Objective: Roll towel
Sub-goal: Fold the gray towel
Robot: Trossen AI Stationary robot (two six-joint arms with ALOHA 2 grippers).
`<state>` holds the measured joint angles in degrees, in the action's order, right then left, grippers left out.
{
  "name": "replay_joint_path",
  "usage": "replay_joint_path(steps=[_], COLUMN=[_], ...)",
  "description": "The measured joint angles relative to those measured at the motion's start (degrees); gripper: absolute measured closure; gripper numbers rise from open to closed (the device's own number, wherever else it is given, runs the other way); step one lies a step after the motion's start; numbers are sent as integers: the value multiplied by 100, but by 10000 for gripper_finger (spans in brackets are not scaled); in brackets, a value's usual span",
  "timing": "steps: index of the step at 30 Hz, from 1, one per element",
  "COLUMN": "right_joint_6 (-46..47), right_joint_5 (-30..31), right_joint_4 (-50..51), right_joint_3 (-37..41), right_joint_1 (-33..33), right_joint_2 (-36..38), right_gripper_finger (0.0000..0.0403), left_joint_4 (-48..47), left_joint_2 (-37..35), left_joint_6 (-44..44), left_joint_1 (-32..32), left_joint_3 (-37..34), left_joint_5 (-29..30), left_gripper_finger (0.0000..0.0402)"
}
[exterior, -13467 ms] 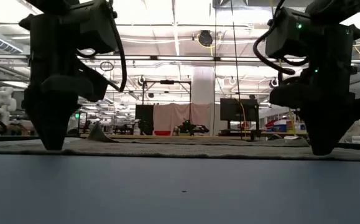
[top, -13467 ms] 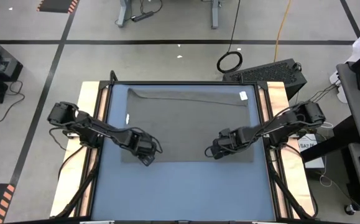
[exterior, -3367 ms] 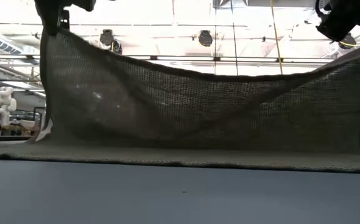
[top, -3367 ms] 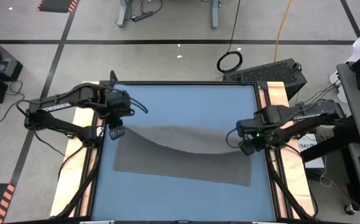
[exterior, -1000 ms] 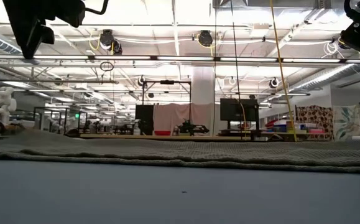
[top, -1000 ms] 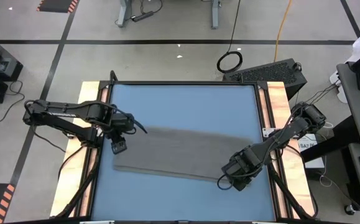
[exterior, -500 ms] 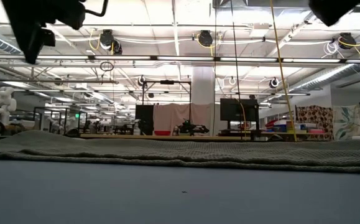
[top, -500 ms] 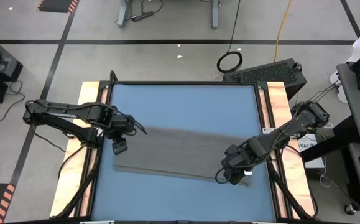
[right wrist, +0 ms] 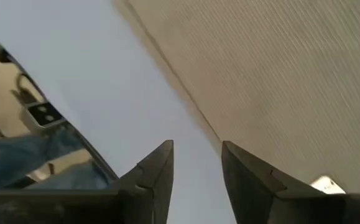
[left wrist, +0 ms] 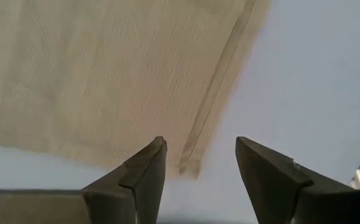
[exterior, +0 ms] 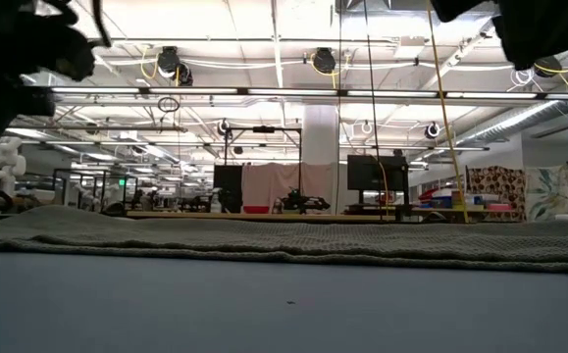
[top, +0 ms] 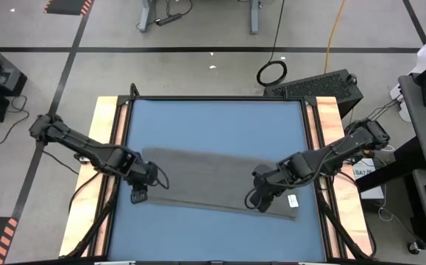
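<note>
Left tool [top: 138, 193] and right tool [top: 260, 200], jaws apart, flank towel [top: 209, 185] lying lengthwise across table

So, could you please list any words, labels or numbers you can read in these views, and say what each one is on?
No text can be read in any view.
The white tag on the towel near the right gripper: too small to read, if it carries print at all.
The small label plate beyond the table edge in the right wrist view: blurred, unreadable.
</note>
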<state>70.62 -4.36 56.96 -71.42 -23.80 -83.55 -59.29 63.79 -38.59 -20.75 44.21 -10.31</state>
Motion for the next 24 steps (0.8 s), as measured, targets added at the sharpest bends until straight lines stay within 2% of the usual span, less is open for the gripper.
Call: replay_joint_path(steps=[6, 13, 19, 24], right_joint_6=[-126, -100, -85, 6], right_joint_5=[-8, -30, -35, -16], right_joint_4=[-332, -470, -619, -624], right_joint_3=[0, 0, 0, 0], right_joint_1=[54, 49, 49, 47], right_joint_2=[0, 0, 0, 0], right_gripper_finger=[293, 294, 293, 293], left_joint_4=[4, 256, 350, 349], left_joint_2=[0, 0, 0, 7], left_joint_6=[-564, -572, -193, -151], left_joint_1=[-408, -927, -1362, -1529], left_joint_3=[-422, -823, -824, -824], left_joint_5=[22, 16, 665, 861], left_gripper_finger=[203, 203, 203, 205])
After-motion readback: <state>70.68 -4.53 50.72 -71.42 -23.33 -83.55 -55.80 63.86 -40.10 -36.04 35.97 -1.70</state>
